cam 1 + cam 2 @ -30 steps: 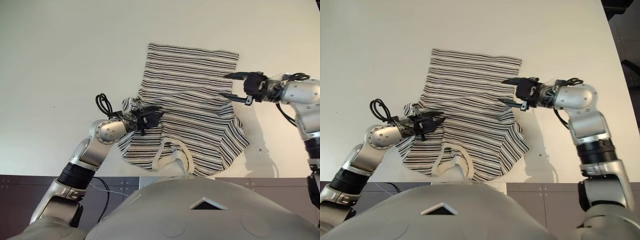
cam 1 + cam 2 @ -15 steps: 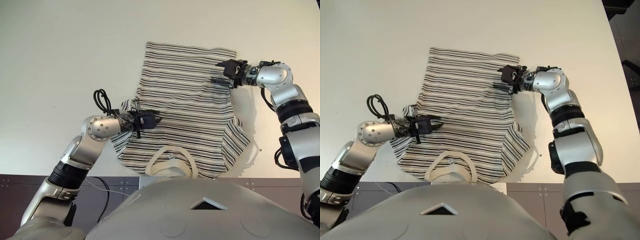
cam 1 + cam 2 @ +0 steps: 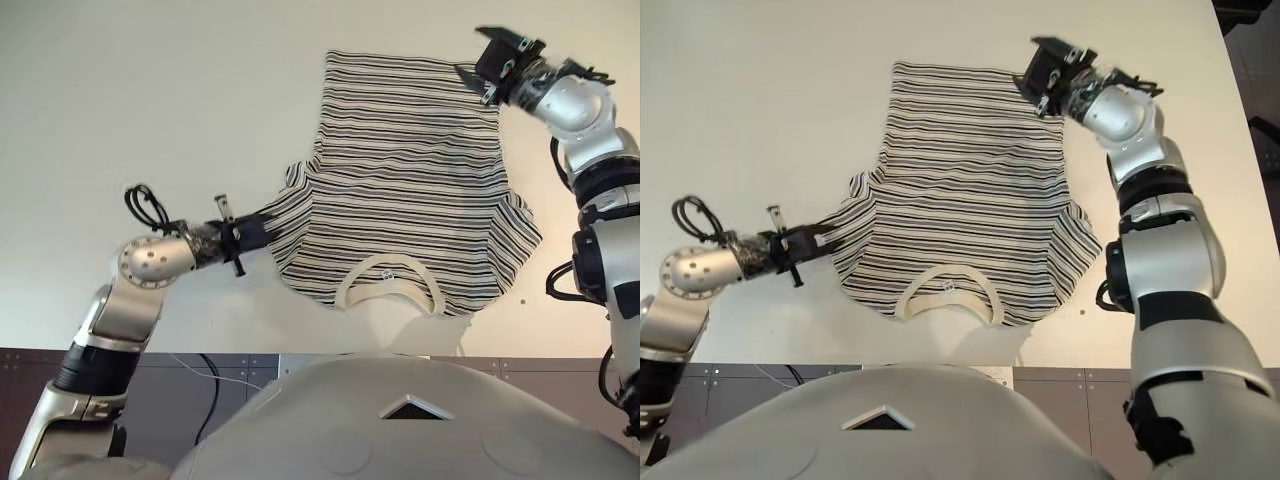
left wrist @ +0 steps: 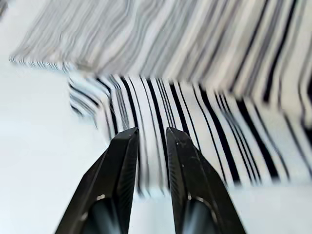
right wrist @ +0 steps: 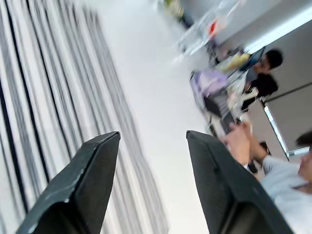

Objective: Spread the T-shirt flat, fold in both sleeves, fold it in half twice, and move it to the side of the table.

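A white table (image 3: 150, 90) is seen from above, and a black-and-white striped T-shirt (image 3: 410, 170) is laid on it, front down or up cannot be told. The cream collar (image 3: 388, 287) is turned to 6 o'clock, nearest the robot, and the straight hem (image 3: 400, 62) to 12 o'clock, at the far side.

At about 8 o'clock from the middle of the shirt the left gripper (image 3: 258, 230) is held low over the table. Its fingers (image 4: 122, 165) are brought nearly together, and the left sleeve (image 3: 290, 205) lies just beyond them, not gripped. The sleeve lies loose on the table, its blunt end by the gripper. In the left wrist view the striped cloth is seen directly beyond the fingertips, with bare table beside it.

The body of the shirt is spread mostly flat between the two arms, with slight ripples along its right edge. The right sleeve (image 3: 520, 235) is left loose at about 4 o'clock, partly bunched, well apart from either gripper.

At about 1 o'clock, just at the far right corner of the hem, the right gripper (image 3: 470, 50) is held. Its fingers (image 5: 83, 180) are spread wide apart and nothing is gripped between them. In the right wrist view the edge of the striped cloth is seen beside one finger and the room with people in it past the other; whether the corner is touched cannot be told.
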Controlling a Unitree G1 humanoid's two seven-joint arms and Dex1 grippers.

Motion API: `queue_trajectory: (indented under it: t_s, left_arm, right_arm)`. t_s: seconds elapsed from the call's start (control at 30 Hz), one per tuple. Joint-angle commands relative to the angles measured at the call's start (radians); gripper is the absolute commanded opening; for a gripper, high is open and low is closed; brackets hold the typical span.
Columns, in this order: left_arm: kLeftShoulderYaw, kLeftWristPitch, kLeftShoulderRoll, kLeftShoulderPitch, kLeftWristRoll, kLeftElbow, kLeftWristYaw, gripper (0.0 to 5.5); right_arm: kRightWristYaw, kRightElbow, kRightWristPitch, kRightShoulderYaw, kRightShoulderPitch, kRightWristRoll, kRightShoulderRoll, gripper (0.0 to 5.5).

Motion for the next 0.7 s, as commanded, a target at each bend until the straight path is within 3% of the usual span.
queue_trajectory:
  t_s: [0.03,0.13,0.27,0.53,0.7]
  left_arm:
    - [-0.049,-0.085,0.021,0.038,0.127,0.128,0.055,1.04]
    - [-0.079,-0.121,0.059,0.108,0.186,0.21,0.068,1.04]
    - [0.005,-0.089,0.073,0.214,0.079,0.187,0.087,1.04]
    - [0.213,0.223,-0.04,0.251,-0.361,-0.2,0.108,1.04]
    - [0.404,0.382,-0.067,0.312,-0.472,-0.209,0.148,1.04]
  right_arm:
    - [0.121,-0.218,-0.006,-0.11,0.11,0.154,-0.098,2.51]
    - [0.195,-0.515,0.094,-0.196,0.315,0.274,-0.197,2.51]
    - [0.208,-0.757,0.235,-0.292,0.576,0.337,-0.277,2.51]
    - [0.102,-0.996,0.421,-0.43,0.832,0.367,-0.248,2.51]
    - [0.051,-1.108,0.5,-0.524,0.96,0.386,-0.234,2.51]
